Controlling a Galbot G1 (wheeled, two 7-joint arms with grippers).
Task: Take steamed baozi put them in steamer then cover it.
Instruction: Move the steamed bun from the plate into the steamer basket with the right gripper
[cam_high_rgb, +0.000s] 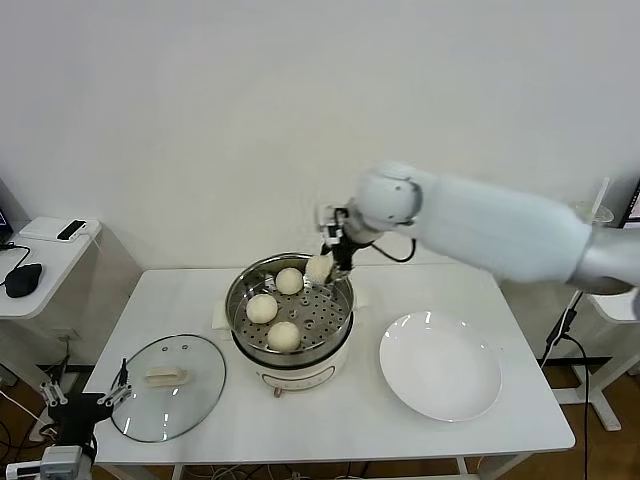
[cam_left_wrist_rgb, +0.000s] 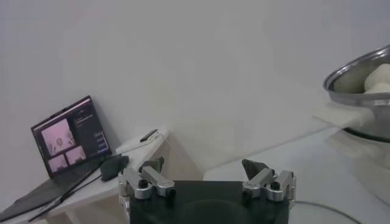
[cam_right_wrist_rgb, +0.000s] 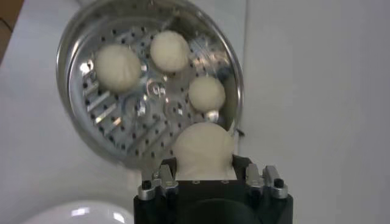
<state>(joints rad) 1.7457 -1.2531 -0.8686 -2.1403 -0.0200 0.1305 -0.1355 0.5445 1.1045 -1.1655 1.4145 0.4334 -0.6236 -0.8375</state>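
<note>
The steamer (cam_high_rgb: 240, 290) stands mid-table, a steel perforated basket on a cream pot base. Three baozi lie in it: one at the back (cam_high_rgb: 289, 281), one at the left (cam_high_rgb: 262, 308), one at the front (cam_high_rgb: 284, 336). My right gripper (cam_high_rgb: 328, 262) is shut on a fourth baozi (cam_high_rgb: 319, 267) and holds it just above the basket's back right rim. In the right wrist view the held baozi (cam_right_wrist_rgb: 203, 149) sits between the jaws over the basket (cam_right_wrist_rgb: 91, 125). The glass cover (cam_high_rgb: 168, 386) lies flat at the table's front left. My left gripper (cam_left_wrist_rgb: 207, 173) is open and empty, low at the front left.
A white plate (cam_high_rgb: 440, 364) lies on the table right of the steamer. A side table (cam_high_rgb: 40, 262) with a mouse and a phone stands at the left. A laptop (cam_left_wrist_rgb: 70, 135) shows in the left wrist view.
</note>
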